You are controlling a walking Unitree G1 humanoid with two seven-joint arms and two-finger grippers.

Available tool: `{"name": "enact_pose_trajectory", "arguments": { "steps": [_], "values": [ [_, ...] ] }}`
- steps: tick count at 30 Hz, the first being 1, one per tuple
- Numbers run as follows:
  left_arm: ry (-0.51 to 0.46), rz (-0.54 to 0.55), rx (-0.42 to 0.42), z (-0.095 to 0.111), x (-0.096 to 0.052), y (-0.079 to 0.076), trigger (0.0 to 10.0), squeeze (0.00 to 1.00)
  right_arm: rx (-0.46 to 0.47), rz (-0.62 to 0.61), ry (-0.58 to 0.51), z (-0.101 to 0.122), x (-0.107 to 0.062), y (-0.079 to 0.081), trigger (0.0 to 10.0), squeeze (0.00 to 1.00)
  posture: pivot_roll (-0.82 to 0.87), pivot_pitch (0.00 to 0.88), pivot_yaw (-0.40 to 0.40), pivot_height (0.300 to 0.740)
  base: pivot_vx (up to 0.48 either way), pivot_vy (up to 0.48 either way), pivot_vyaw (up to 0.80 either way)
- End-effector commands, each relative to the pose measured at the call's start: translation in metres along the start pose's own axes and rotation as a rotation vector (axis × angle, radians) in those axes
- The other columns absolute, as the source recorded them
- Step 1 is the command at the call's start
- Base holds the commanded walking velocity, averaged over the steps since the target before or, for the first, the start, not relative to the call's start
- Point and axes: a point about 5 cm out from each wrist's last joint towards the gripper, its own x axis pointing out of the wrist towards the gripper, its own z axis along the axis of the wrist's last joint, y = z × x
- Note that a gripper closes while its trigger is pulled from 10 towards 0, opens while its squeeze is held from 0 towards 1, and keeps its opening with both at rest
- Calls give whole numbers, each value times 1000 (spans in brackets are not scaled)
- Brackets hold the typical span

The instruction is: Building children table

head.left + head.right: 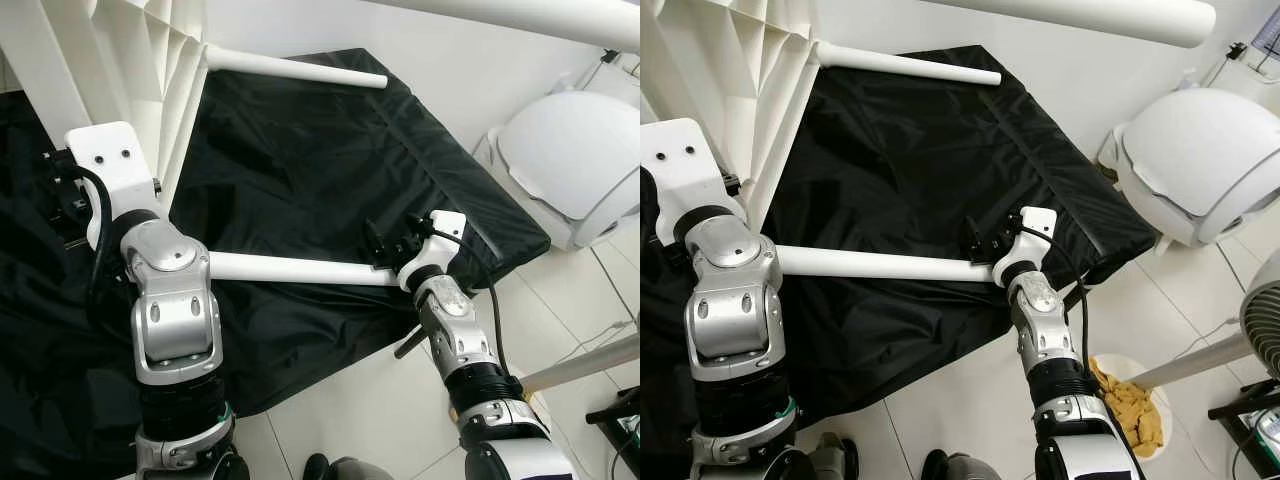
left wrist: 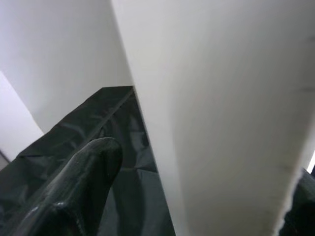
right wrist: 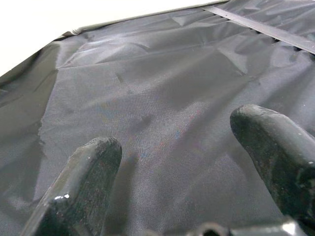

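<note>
The children's table (image 1: 110, 60) is white, lying on its side on a black cloth (image 1: 300, 150), its ribbed underside rising just beyond and above the left gripper (image 2: 197, 196) and its round legs jutting out sideways. I judge it stiff and fairly light for its bulk, but awkward: wide, top-heavy on edge, with a smooth painted finish that hard black fingers may slide on. The best hold is probably on a leg close to where it joins the top, where the tube is stiffest and a squeeze will not lever the joint. The left gripper sits up against the tabletop, and its wrist view has one black finger (image 2: 78, 187) on one side of a broad white surface and a sliver of the other finger at the far edge, so the jaws seem spread wide around that white part; whether they truly press it I cannot tell. One leg (image 1: 300, 268) runs across from beside the left arm to just under the right gripper (image 1: 385, 240), its free end near the right wrist. A second leg (image 1: 295, 68) sticks out well beyond both grippers, at the far edge of the cloth. The right gripper hovers over the cloth with its fingers (image 3: 74, 191) parted and nothing between them.
</note>
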Motion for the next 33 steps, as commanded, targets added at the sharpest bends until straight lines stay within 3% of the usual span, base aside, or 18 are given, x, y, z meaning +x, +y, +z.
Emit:
{"name": "enact_pose_trajectory", "arguments": {
  "steps": [1,4,5,6,7,12,20,25,26,27,28,29,30,33],
  "values": [
    [14,-30,-50,0,-7,-6,10000,0,-1,-7,40,-8,-4,-4,10000,0,16,144,-93,740,0,0,0],
    [14,-67,-46,-1,-7,-7,10000,0,-2,-9,40,-8,-5,-4,10000,0,16,141,-92,740,0,0,0],
    [2,-94,-48,-2,-7,-8,10000,471,-2,-9,40,-8,-5,-4,10000,0,17,140,-91,740,0,0,0],
    [2,-94,-48,-2,-7,-8,10000,471,-2,-9,40,-8,-5,-4,10000,0,17,140,-91,740,0,0,0],
    [2,-111,-60,-3,-7,-9,10000,1000,-1,-8,39,-8,-5,-4,10000,0,18,137,-92,740,0,0,0],
    [-7,-213,-123,-5,-9,-11,10000,1000,-1,-5,37,-8,-4,-3,10000,0,20,134,-91,740,0,0,0],
    [-29,-302,-136,-10,-10,-9,10000,1000,0,1,38,-8,-3,-1,10000,0,24,125,-93,740,0,0,0],
    [-56,-297,-76,-13,-7,-3,10000,1000,2,5,37,-8,-3,0,10000,0,26,118,-94,740,0,0,0],
    [-85,-259,-17,-15,-5,1,10000,1000,2,7,36,-8,-2,1,10000,0,28,117,-94,740,0,0,0],
    [-93,-238,15,-17,-3,5,10000,769,3,10,36,-8,-2,1,10000,0,30,113,-95,740,0,0,0],
    [-103,-237,26,-19,-1,7,10000,761,4,14,37,-9,-2,2,10000,0,31,111,-97,740,0,0,0],
    [-117,-229,35,-20,0,9,10000,451,4,16,38,-9,-2,3,10000,0,31,111,-97,740,0,0,0],
    [-118,-226,35,-21,2,11,10000,0,4,19,39,-9,-2,3,10000,0,33,109,-98,740,0,0,0],
    [-118,-227,35,-22,3,12,10000,0,5,22,40,-9,-2,4,10000,0,33,109,-99,740,0,0,0]
  ]
}}
